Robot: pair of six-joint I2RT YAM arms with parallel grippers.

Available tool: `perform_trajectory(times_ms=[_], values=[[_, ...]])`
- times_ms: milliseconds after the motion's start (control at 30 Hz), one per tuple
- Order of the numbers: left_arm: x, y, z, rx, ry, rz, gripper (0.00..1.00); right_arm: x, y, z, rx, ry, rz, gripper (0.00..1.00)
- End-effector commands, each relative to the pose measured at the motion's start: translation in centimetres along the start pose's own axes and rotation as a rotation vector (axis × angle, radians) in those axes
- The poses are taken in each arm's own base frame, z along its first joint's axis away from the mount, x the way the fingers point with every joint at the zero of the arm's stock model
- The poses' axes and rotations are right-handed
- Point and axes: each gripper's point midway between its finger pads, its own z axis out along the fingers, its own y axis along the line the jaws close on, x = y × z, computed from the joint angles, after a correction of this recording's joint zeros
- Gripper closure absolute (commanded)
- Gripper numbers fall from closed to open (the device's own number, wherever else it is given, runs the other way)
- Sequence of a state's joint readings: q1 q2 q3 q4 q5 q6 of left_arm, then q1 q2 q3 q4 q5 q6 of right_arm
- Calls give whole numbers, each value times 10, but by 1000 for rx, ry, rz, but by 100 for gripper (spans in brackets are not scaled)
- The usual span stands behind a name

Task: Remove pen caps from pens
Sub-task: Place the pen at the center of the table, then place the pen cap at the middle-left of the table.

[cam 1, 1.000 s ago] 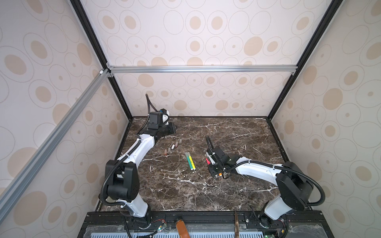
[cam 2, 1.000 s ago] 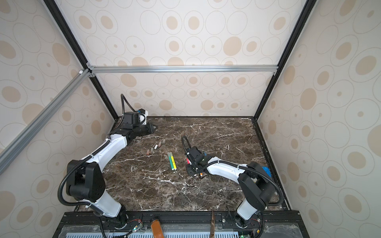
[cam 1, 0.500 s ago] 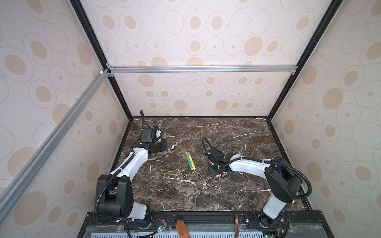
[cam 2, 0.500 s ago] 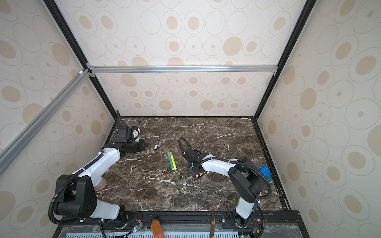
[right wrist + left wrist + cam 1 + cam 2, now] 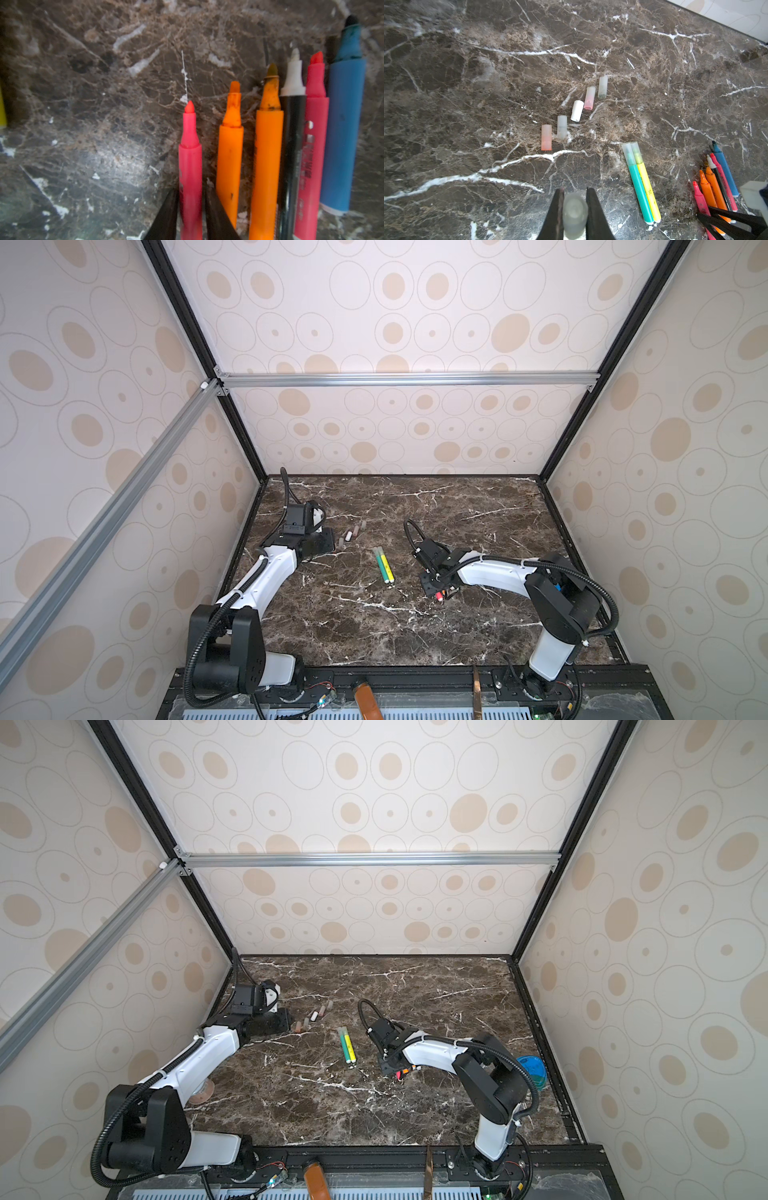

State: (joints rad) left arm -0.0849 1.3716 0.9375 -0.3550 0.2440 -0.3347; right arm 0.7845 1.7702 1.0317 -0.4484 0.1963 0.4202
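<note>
Pen cap point(image 5: 574, 214) clamped tight in L hand point(image 5: 574, 190).

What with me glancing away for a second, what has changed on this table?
The left gripper, shut on a grey cap, pulled back from the table's far left edge to beside the row of loose caps. The right arm's elbow swung inward. The right gripper, still at the uncapped pens, came down and opened wider, astride a pink pen. Unchanged: the loose caps; the green and yellow pens.
</note>
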Motion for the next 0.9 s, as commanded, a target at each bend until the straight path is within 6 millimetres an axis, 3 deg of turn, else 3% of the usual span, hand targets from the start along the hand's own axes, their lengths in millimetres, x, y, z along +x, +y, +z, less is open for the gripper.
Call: perform_trajectory(times_ms=[0,267,500,633,767,867], values=[[-6,5,-10,-24,-4,27,99,10,-9,9,56,41,-27,74],[17,12,-1,-23,39,-7,100,-16,-15,-11,74,-45,-66,74],[47,34,23,-84,148,-39,100,-51,0,-66,-49,-196,-95,60],[41,45,39,-143,178,-40,100,-67,9,-88,-100,-237,-106,59],[37,61,52,-224,206,-28,100,-75,15,-97,-126,-254,-121,59],[36,60,62,-209,219,-33,99,-77,15,-96,-137,-251,-127,59]])
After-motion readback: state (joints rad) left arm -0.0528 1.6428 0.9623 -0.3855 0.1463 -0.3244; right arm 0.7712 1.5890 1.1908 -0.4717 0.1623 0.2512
